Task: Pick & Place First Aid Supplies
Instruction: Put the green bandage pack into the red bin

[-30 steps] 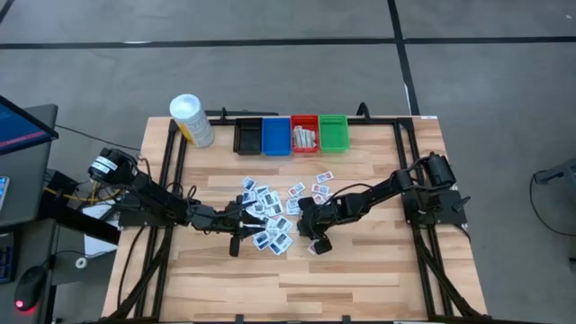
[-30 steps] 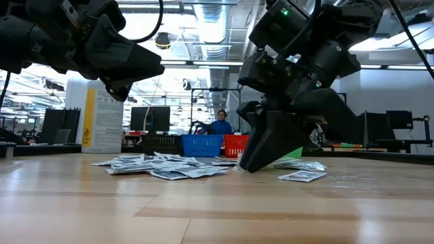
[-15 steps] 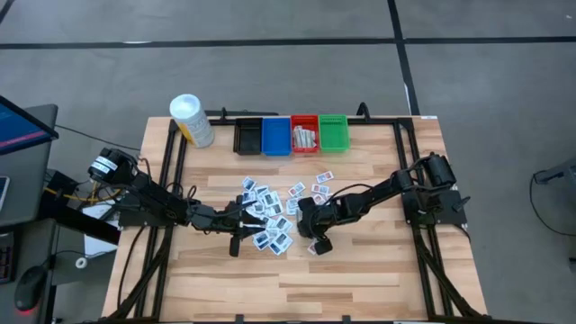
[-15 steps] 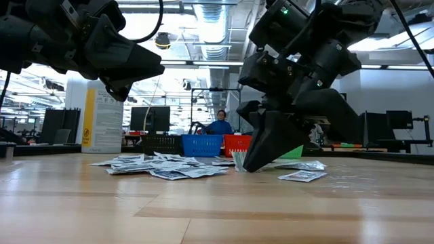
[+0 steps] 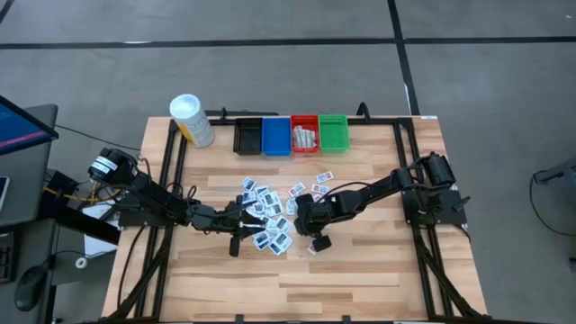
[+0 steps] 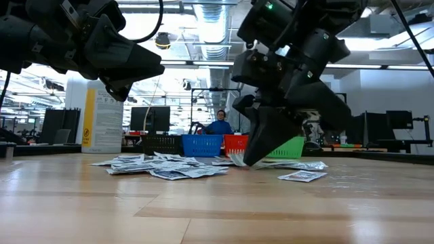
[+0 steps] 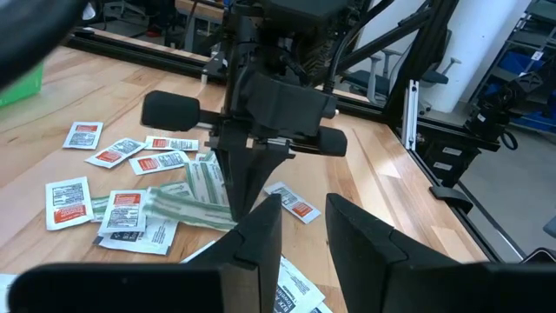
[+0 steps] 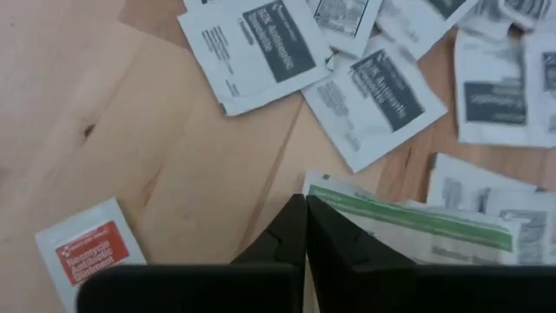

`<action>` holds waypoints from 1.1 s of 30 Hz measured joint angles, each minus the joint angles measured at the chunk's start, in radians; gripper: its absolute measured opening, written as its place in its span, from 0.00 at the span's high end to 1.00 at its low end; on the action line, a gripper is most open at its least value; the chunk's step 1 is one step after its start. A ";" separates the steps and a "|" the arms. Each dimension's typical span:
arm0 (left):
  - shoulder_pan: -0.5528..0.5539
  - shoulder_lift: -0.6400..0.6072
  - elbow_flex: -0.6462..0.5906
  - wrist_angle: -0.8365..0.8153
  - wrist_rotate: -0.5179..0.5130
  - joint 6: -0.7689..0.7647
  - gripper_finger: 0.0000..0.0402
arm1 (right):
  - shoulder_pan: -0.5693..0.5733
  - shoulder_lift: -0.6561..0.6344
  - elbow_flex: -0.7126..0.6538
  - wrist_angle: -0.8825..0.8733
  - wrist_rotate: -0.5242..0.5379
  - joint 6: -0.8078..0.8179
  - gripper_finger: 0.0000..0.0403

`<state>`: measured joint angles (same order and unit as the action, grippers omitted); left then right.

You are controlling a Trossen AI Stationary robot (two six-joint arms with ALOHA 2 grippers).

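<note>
Wooden worktop (image 5: 360, 261) carries a scatter of packets (image 5: 268, 209) at its middle, in front of the black (image 5: 247, 136), blue (image 5: 275, 135), red (image 5: 304, 134) and green (image 5: 332, 132) bins. Right gripper (image 5: 310, 229) sits at the scatter's right edge, fingers (image 8: 300, 228) pressed together on the end of a green-striped strip (image 8: 417, 224). Compared with half a second ago, it has shifted slightly toward the pile and lifted a little in the low view, the strip's end now clear of the wood. Left gripper (image 5: 239, 236) hovers unchanged at the pile's left side, fingers (image 7: 261, 239) slightly apart, holding nothing.
</note>
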<state>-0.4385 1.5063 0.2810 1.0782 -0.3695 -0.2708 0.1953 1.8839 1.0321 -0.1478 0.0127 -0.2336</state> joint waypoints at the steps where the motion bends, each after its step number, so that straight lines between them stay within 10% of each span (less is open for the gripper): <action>1: 0.000 0.000 0.000 0.000 0.000 0.000 0.77 | 0.001 0.000 0.005 -0.003 0.005 -0.006 1.00; 33: 0.000 0.000 0.000 0.000 0.000 0.000 0.77 | -0.148 -0.242 0.084 -0.201 0.127 -0.240 1.00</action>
<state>-0.4382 1.5063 0.2810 1.0779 -0.3698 -0.2710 0.0472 1.6421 1.1164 -0.3484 0.1400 -0.4738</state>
